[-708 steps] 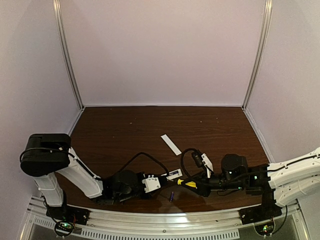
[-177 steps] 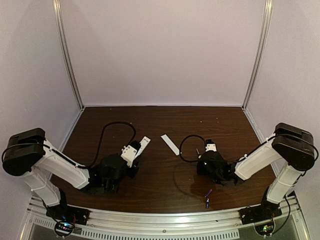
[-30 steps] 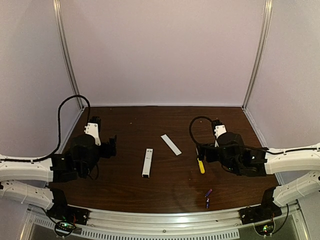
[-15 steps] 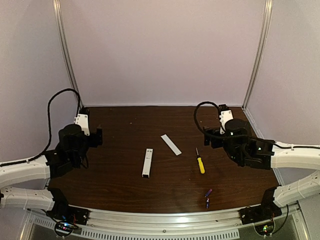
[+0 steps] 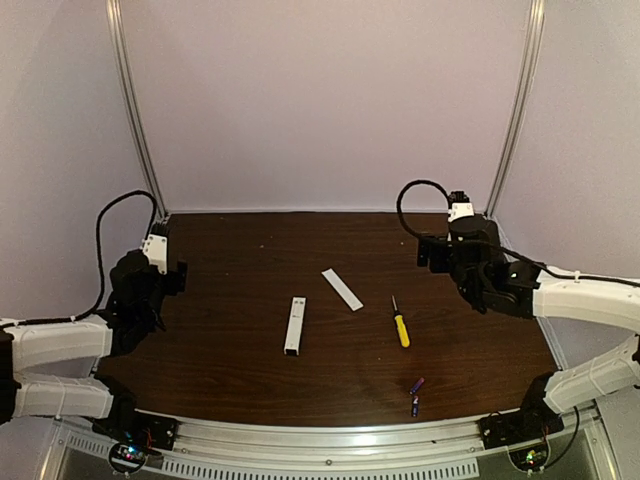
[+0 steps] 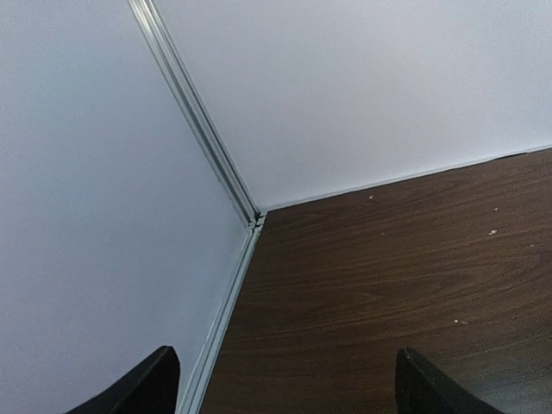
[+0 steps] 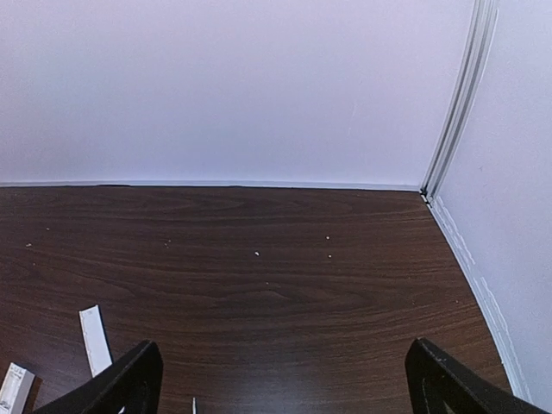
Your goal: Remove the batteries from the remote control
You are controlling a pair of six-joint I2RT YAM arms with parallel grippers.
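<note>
Left gripper point(image 6: 289, 390) and right gripper point(image 7: 280, 384) are being held wide open, empty; batteries point(image 5: 418, 385) near the table point(image 5: 240, 385) edge may be swept off by a passing arm.

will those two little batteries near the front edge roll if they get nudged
Likely yes. The batteries are small round cylinders lying on their sides on the smooth table, so a sideways nudge would probably roll them. They lie near the table's front edge, so they might roll off it. Being so tiny, they are probably light and easy to flick.
</note>
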